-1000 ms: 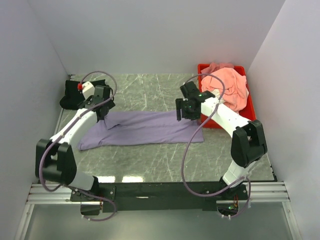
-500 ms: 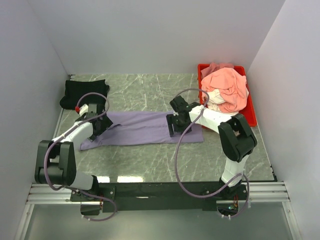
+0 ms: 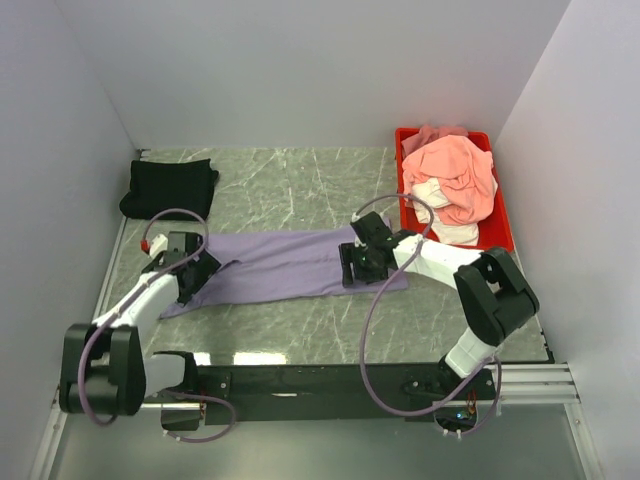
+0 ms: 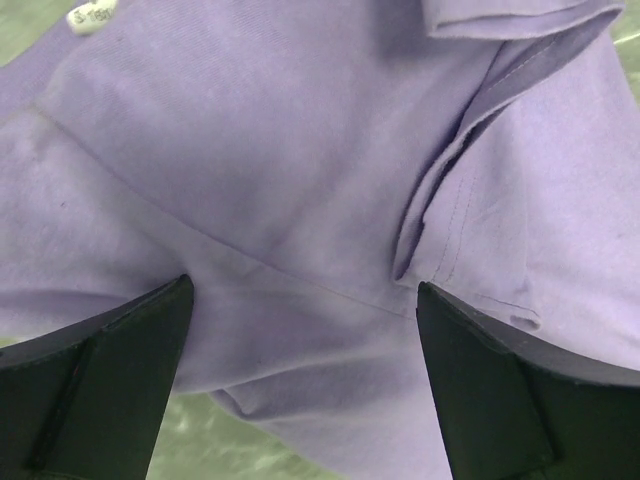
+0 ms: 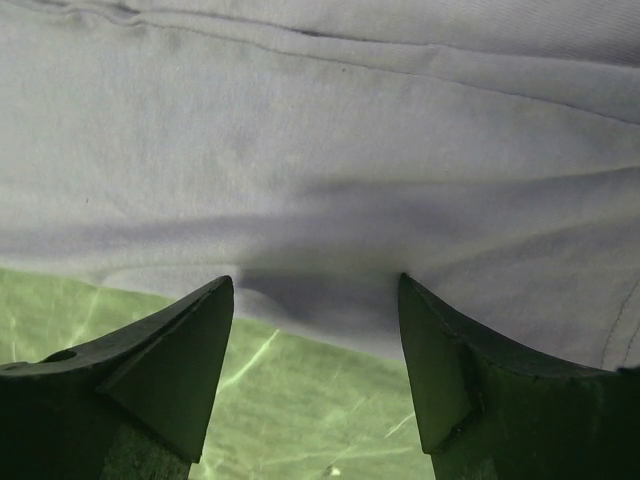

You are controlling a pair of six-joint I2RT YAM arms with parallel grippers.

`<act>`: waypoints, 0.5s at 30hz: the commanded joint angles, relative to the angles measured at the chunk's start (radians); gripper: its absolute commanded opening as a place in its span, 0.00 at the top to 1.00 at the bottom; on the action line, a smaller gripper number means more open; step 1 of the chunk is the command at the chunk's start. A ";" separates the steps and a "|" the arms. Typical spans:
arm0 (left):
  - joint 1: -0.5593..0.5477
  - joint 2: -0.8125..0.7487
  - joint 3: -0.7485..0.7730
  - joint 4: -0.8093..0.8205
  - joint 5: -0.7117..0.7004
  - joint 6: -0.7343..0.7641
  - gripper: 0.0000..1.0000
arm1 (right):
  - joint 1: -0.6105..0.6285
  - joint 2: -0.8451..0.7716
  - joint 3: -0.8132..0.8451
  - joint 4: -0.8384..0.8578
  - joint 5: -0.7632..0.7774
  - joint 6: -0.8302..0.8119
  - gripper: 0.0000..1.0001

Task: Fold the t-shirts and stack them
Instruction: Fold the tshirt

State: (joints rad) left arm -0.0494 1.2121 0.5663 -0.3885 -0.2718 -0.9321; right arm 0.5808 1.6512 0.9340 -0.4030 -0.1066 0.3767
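Top external: the lavender t-shirt [image 3: 290, 265] is seen laid flat as a long strip across the middle of the surface [image 3: 300, 190]. Where are the claws placed? (K)

At the strip's left end the left claw [image 3: 193, 283] is set low. At its right end the right claw [image 3: 356, 268] is set low. Both arms are stretched out close over the surface. (M)

Jaw state on the left? (K)

Left wrist view: the left claw [image 4: 305, 290] is spread fully apart and nothing is clamped. The gap is filled by purple cloth. A folded hem [image 4: 450, 190] and a small white label [image 4: 88, 17] are seen beyond. Whether the cloth is touched by the fingers [image 4: 100, 390] cannot be told. (M)

And the right? (K)

Right wrist view: the right claw [image 5: 315, 283] is also held apart with nothing clamped. An edge of the lavender t-shirt [image 5: 320, 150] is straddled by the jaws. Green marbled surface [image 5: 300, 400] is exposed just below that edge. (M)

Other shirts? (K)

At the far left corner the black t-shirt [image 3: 170, 187] is seen folded, apart from the lavender one. The salmon-pink t-shirt [image 3: 455, 170] is heaped in the red tray [image 3: 499, 238] at the far right. The white t-shirt [image 3: 437, 192] is bunched beneath it. (M)
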 commanded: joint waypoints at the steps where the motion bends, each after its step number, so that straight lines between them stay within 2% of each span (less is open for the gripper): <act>1: 0.003 -0.090 -0.034 -0.075 -0.008 -0.046 0.01 | 0.053 -0.019 -0.096 -0.091 -0.061 0.039 0.26; 8: 0.005 -0.187 -0.016 0.003 0.094 -0.013 0.00 | 0.068 -0.056 -0.060 -0.094 -0.056 0.039 0.26; 11: 0.005 -0.142 0.053 0.051 0.132 0.025 0.01 | 0.070 -0.045 -0.038 -0.088 -0.064 0.042 0.26; 15: 0.005 -0.043 0.119 0.022 0.099 0.038 0.01 | 0.070 -0.062 -0.026 -0.112 -0.024 0.044 0.26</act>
State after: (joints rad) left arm -0.0486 1.1229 0.6178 -0.3988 -0.1799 -0.9279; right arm 0.6430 1.5917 0.8860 -0.4503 -0.1452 0.4053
